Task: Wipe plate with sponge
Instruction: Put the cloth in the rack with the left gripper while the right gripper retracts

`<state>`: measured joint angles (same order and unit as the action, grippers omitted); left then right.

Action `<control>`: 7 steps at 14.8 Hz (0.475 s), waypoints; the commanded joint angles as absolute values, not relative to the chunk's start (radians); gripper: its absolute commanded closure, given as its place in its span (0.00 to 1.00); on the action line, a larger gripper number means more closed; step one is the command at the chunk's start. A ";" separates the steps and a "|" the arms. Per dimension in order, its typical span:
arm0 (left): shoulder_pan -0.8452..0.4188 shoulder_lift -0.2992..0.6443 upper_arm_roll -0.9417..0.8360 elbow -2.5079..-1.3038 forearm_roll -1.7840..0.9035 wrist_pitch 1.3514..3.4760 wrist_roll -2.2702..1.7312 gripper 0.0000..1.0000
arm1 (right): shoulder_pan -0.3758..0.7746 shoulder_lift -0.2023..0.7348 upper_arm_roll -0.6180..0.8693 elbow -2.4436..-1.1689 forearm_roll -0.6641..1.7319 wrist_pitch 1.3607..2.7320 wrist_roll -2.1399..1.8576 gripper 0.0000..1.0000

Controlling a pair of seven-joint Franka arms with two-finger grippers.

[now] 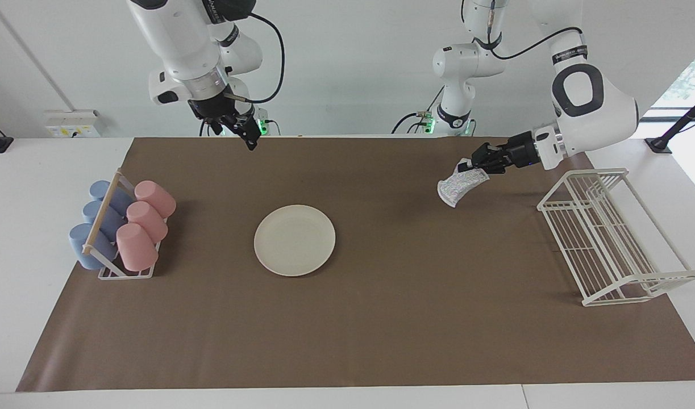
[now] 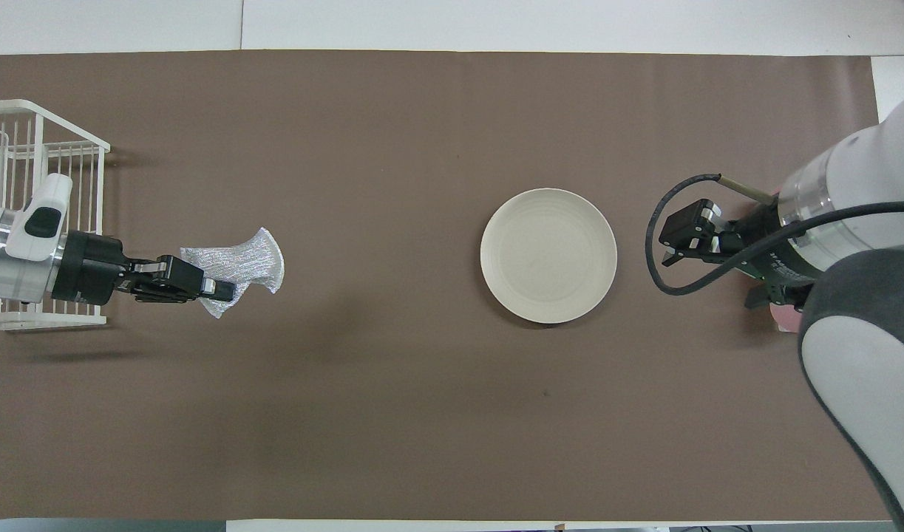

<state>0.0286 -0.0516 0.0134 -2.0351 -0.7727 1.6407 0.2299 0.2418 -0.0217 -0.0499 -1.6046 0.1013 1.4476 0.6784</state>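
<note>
A: The left gripper (image 1: 465, 168), clamped on the silvery-grey, glittery mesh sponge (image 1: 458, 186), is raised over the mat's left-arm end; the right gripper (image 1: 249, 138) waits, fingers spread, empty.

B: The round cream-white plate (image 1: 294, 240) sits mid-mat; the sponge should land flat there.

Two glossy white arms, grey-black joint caps, black cables looping; black left gripper (image 1: 466, 168), black right gripper (image 1: 250, 142).

We find the plate (image 1: 294, 240), round, cream-white and bare, lying flat mid-tabletop. The sponge (image 1: 460, 187), a silvery, crumpled mesh pad, hangs off the tabletop, well apart from the plate, toward the left arm's end.
</note>
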 commanded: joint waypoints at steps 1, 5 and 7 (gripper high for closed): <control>0.025 -0.031 0.006 -1.918 -0.608 1.631 0.108 1.00 | 0.209 -0.037 -0.035 -1.629 0.066 1.459 0.530 0.00; 0.006 -0.031 -0.002 -1.821 -0.330 1.600 0.022 1.00 | 0.170 -0.032 -0.035 -1.623 0.049 1.480 0.364 0.00; -0.020 -0.008 -0.002 -1.735 -0.160 1.548 0.009 1.00 | 0.124 -0.032 -0.035 -1.631 0.049 1.512 0.257 0.00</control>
